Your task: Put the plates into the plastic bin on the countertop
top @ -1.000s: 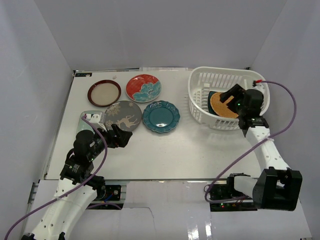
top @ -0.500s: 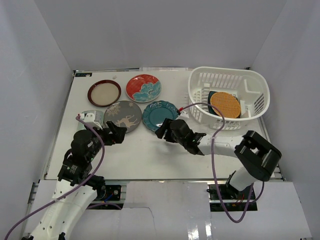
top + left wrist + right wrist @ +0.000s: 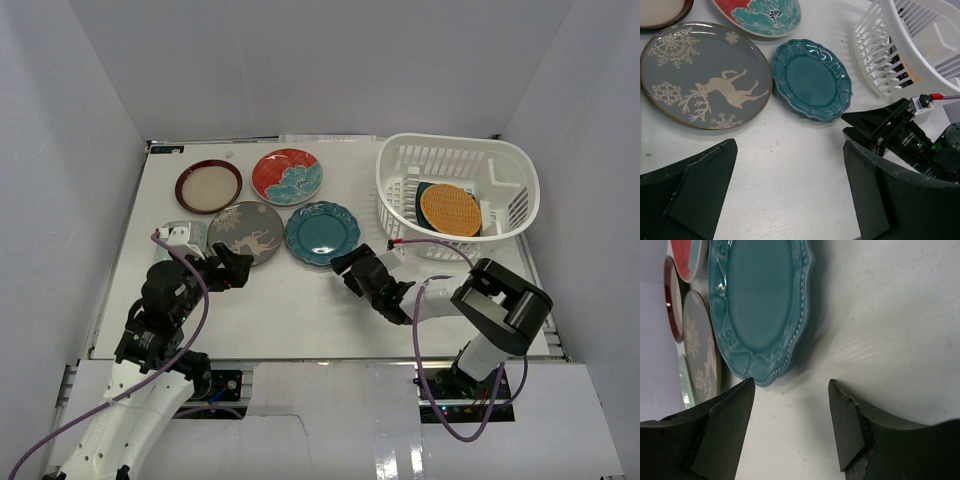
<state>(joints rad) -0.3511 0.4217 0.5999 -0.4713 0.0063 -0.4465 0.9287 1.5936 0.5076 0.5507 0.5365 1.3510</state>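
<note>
The white bin (image 3: 458,152) sits at the far right of the table (image 3: 300,310). The orange plate (image 3: 450,209) lies inside it, on top of a dark teal plate (image 3: 424,192) that peeks out at one side.

The other plates are out on the table, to the left of the bin. At the back are the cream plate (image 3: 209,186) with a dark rim and the red flower plate (image 3: 286,175). In front of them are the grey deer plate (image 3: 246,232) and the wavy teal plate (image 3: 322,233), side by side. A pale green plate (image 3: 178,232) is mostly hidden behind the left arm.

The right pincer (image 3: 790,385) is low over the table with its two fingers spread wide. It holds nothing. The near edge of the wavy teal plate is just in front of the gap.

The left pincer (image 3: 790,165) is spread wide too and holds nothing. It hangs high above the table, short of the grey deer plate.
</note>
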